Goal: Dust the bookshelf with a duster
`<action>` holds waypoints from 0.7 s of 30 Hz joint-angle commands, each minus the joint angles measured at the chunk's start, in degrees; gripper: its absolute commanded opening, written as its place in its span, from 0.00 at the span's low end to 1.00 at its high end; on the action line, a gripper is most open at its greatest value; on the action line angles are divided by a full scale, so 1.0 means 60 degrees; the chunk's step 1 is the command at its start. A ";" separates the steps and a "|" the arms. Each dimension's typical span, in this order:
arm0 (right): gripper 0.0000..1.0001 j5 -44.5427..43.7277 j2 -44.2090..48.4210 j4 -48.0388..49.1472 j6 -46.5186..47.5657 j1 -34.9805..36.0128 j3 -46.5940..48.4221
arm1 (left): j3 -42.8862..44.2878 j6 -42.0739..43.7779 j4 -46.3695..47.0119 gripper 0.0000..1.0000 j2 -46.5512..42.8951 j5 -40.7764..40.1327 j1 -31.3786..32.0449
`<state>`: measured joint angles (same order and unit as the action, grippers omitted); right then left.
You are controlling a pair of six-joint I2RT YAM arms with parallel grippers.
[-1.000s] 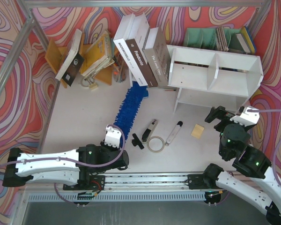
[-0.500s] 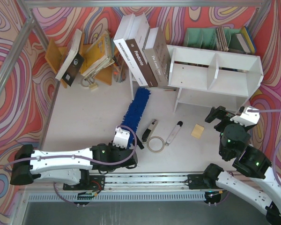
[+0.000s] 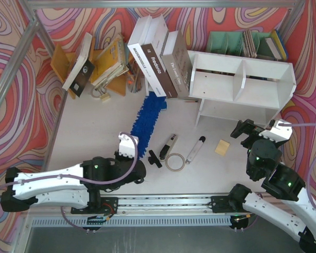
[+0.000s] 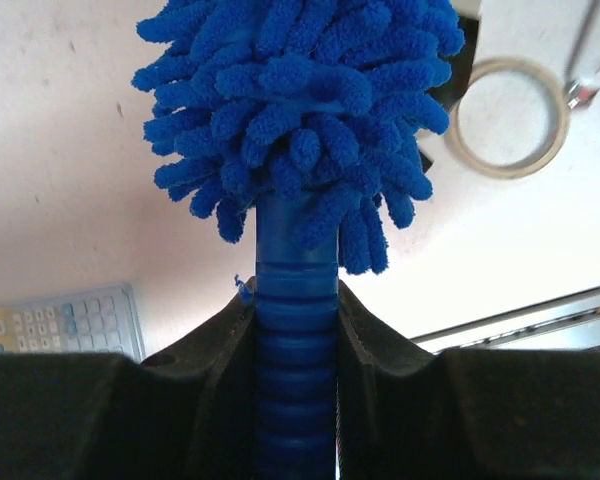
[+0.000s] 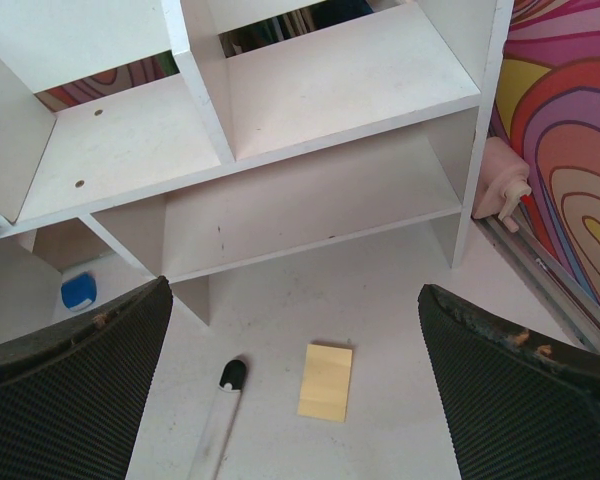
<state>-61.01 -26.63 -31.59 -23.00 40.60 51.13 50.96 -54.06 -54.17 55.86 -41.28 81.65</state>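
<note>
left gripper (image 4: 295, 310): clamped tight on duster (image 4: 300, 100) handle
right gripper (image 5: 298, 340): wide open, empty
risk: floppy head could snag books (image 3: 158, 58) before reaching bookshelf (image 3: 241, 79)

The duster (image 3: 146, 121) is bright blue, the bookshelf (image 3: 215, 83) white, walls (image 3: 16, 63) swirly.

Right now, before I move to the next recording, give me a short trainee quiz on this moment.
1. True or false: the left gripper is shut on the handle of the duster.
2. The yellow notepad lies: A) inside a compartment of the bookshelf; B) on the table in front of the bookshelf; C) on top of the bookshelf.
3. Fill in: the right gripper is ___ and holds nothing.
Key: 1 true; 2 B; 3 open.
</note>
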 commanded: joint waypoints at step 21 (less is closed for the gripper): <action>0.99 -0.0202 0.0133 -0.0021 -0.0162 0.0073 -0.0034 | 0.2177 0.2874 0.2860 0.00 0.2012 0.0032 -0.0068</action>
<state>-61.01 -26.63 -31.62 -23.03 40.60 51.13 61.82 -39.57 -45.54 67.29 -42.59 81.32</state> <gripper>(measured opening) 0.987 0.343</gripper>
